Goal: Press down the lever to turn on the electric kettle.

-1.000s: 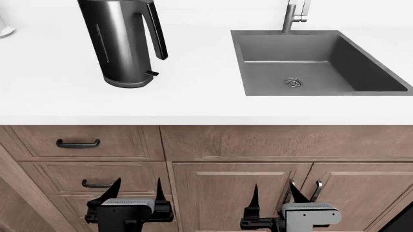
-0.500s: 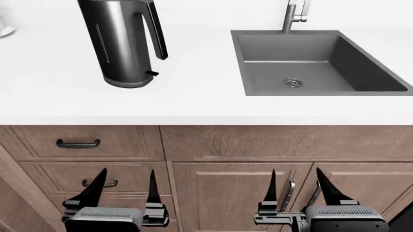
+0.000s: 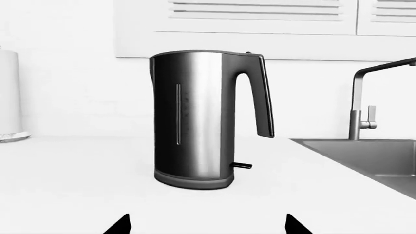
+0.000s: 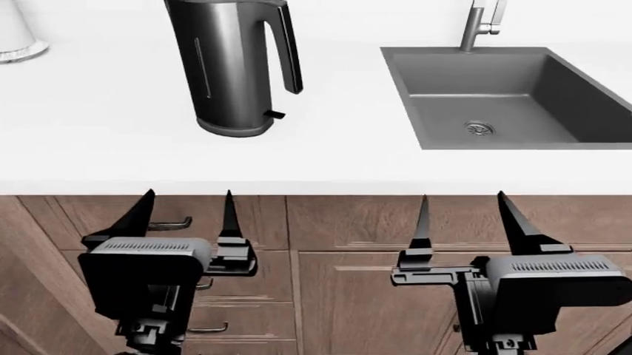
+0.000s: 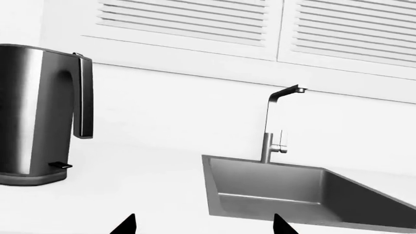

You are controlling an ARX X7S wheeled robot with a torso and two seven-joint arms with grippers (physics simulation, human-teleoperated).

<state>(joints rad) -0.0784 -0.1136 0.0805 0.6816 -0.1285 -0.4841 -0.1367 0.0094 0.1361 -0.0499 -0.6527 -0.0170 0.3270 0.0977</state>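
The electric kettle (image 4: 229, 66), a tall dark glossy cylinder with a black loop handle, stands on the white counter at the back left. Its lever (image 4: 274, 115), a tiny black tab, juts from the base below the handle. The kettle (image 3: 195, 122) and lever (image 3: 242, 165) show in the left wrist view, and the kettle (image 5: 36, 117) and lever (image 5: 60, 165) in the right wrist view. My left gripper (image 4: 188, 203) is open and empty, in front of the counter edge, well short of the kettle. My right gripper (image 4: 464, 207) is open and empty, in front of the sink.
A dark sink (image 4: 513, 100) with a metal tap (image 4: 482, 22) is set in the white counter (image 4: 99, 148) at the right. A white roll (image 4: 15, 29) stands at the far left back. Wooden drawers and cabinet doors (image 4: 336, 222) lie below the counter.
Both grippers have risen from low in front of the cabinets to counter-edge height. The head view has shifted, so the kettle and sink sit further right.
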